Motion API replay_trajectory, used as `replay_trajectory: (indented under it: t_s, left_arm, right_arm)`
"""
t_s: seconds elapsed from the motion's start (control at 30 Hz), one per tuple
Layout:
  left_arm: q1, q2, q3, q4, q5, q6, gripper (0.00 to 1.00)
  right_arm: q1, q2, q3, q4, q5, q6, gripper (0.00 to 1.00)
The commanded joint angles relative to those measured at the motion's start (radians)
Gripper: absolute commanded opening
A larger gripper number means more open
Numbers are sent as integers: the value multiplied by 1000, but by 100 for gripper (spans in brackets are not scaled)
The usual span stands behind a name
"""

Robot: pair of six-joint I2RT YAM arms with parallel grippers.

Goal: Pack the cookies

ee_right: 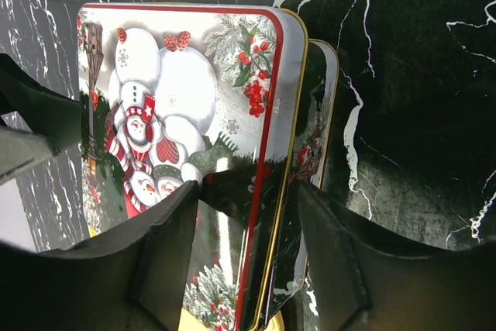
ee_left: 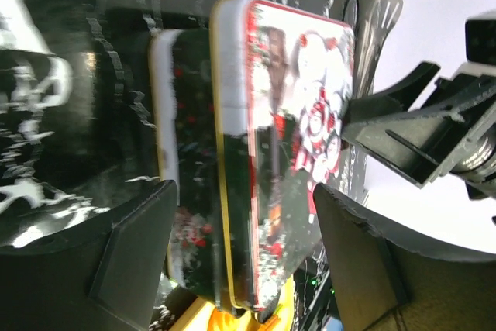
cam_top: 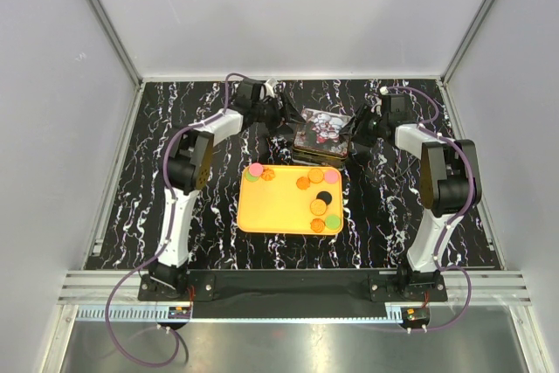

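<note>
Cookies are lying loose on the yellow tray, mostly along its far and right sides, and none are packed yet. I am reaching both arms past them to the snowman tin at the far middle of the table. My left gripper is sitting at the tin's left end with its fingers spread wide, either side of it, clamping nothing that I can see. My right gripper is straddling the right end with fingers parted; I cannot tell whether the pads are pressing.

I am judging the step in hand to be getting the lid off. To do it well, I am thinking one side should be pinning the base down. The other should be taking only the lid by its rim and lifting it level, so the tin is not skidding toward the tray.

The overhead view is showing the cookies and both arms, and the tin's lid with the base showing below it. My wrist views are showing lid and base as two stacked edges, the base poking out past the lid, yet barely any tray.
</note>
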Motion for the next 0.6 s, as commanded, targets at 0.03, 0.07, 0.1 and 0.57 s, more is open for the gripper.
replay_trajectory:
  t_s: [0.03,0.07,0.1,0.57]
  left_arm:
    - [-19,-15,47,-19,22,34,74]
    - [-21,-20,45,-21,22,35,73]
    - [-24,-23,45,-33,16,40,72]
    - [-35,-98,-33,-45,-26,83,60]
  right_arm:
    - [-3,3,37,29,1,-4,57]
    - [-1,1,35,26,1,-6,56]
    - [-1,0,35,20,1,-9,54]
    - [0,-76,3,-5,36,-37,45]
